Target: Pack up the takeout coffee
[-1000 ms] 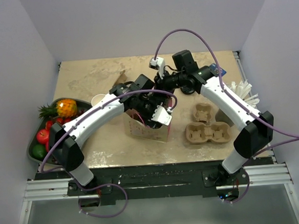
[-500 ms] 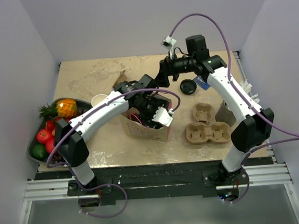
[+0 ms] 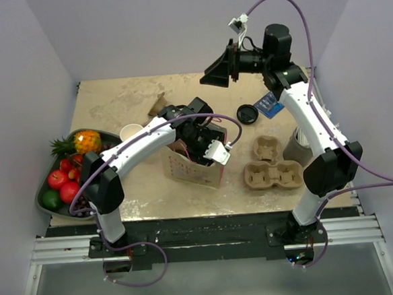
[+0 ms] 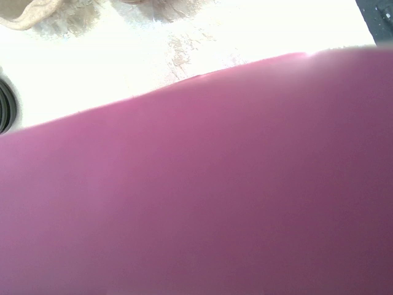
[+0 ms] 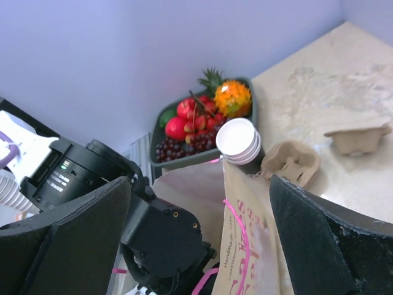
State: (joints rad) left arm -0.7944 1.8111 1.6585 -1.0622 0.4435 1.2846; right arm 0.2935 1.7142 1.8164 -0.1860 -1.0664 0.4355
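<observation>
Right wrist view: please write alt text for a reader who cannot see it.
The right gripper, its jaws wide open and empty, looks out over a brown paper bag with pink handles, the left arm close beside it. Behind stand stacked white-rimmed cups, a fruit tray and cardboard cup carriers on the table.

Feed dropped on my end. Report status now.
Right gripper open, empty, held high. Left gripper at paper bag mouth, jaws hidden. Takeout coffee not in view.

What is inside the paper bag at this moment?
The left arm hangs over the paper bag and covers most of its mouth. The left wrist view shows mostly a blurred pink surface. No takeout coffee is visible inside; anything on the bag's floor is hidden.
</observation>
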